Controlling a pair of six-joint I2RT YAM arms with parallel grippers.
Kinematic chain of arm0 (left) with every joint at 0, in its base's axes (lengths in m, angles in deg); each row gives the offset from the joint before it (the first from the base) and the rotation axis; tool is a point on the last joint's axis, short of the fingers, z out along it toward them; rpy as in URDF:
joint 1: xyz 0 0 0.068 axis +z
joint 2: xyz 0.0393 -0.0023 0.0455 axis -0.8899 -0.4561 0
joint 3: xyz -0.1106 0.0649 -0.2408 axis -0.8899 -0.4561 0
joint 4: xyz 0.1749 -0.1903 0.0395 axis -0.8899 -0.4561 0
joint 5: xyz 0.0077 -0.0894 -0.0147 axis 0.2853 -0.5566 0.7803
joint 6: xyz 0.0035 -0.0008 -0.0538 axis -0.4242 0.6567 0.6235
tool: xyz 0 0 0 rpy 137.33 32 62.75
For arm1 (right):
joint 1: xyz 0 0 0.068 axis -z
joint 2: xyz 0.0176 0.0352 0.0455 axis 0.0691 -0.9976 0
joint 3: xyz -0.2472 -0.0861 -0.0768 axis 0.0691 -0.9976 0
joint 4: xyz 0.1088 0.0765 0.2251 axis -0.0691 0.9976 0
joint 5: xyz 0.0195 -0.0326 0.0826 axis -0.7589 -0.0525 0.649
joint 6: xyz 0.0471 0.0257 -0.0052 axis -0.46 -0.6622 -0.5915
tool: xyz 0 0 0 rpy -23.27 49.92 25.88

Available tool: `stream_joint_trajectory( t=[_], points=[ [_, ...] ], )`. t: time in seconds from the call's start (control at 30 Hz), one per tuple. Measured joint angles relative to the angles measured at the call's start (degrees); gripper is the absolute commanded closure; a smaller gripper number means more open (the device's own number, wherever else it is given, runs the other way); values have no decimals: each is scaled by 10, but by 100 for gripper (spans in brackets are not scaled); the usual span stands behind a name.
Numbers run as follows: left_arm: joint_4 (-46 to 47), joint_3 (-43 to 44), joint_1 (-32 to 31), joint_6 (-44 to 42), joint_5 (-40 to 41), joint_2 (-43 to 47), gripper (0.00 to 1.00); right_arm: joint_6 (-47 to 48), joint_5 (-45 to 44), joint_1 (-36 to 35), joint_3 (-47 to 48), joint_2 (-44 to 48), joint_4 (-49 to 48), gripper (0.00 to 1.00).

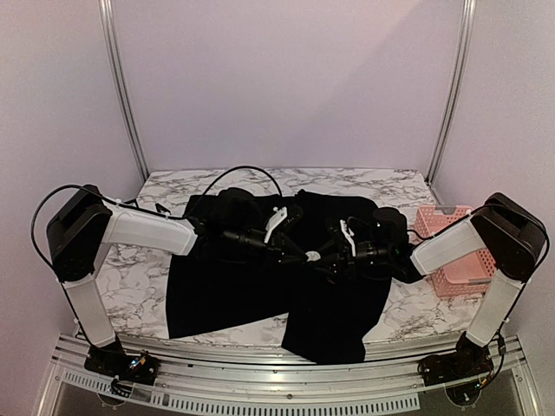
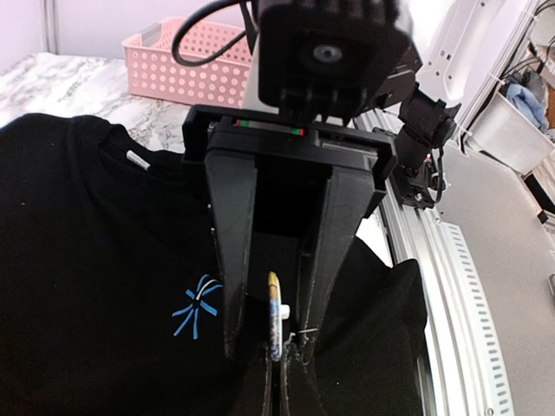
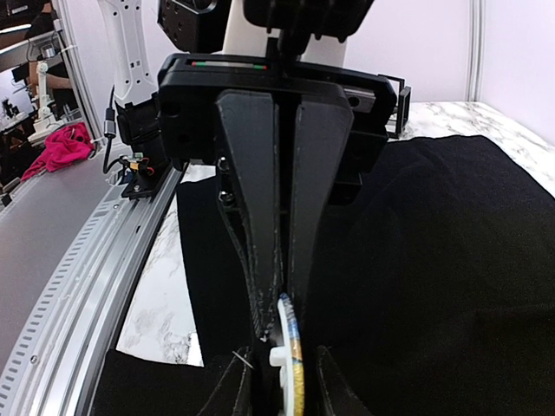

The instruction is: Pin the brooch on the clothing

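The black T-shirt (image 1: 225, 286) lies spread on the marble table, and its light-blue starburst mark (image 2: 197, 309) shows in the left wrist view. The two grippers meet tip to tip over its middle. The brooch (image 1: 310, 256) is a thin disc with a blue and yellow face and a white back post, seen edge-on (image 2: 274, 312) (image 3: 293, 364). My left gripper (image 2: 279, 360) is shut on the brooch's edge. My right gripper (image 3: 284, 373) is open, one finger on each side of the brooch. A thin metal pin (image 3: 243, 360) sticks out beside the post.
A pink perforated basket (image 1: 455, 251) stands at the table's right edge, next to the right arm; it also shows in the left wrist view (image 2: 186, 65). The aluminium rail (image 3: 78, 277) runs along the table's near edge. White walls close in the back and sides.
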Motion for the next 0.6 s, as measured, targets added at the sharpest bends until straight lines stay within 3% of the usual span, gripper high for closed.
stream_joint_trajectory(
  t=[0.27, 0.6],
  points=[
    [14, 0, -3, -18, 8, 0, 100, -30, 22, 14, 2, -9, -22, 91],
    [16, 0, -7, -75, 26, 0, 100, -64, 41, 23, 12, -20, -24, 94]
  ],
)
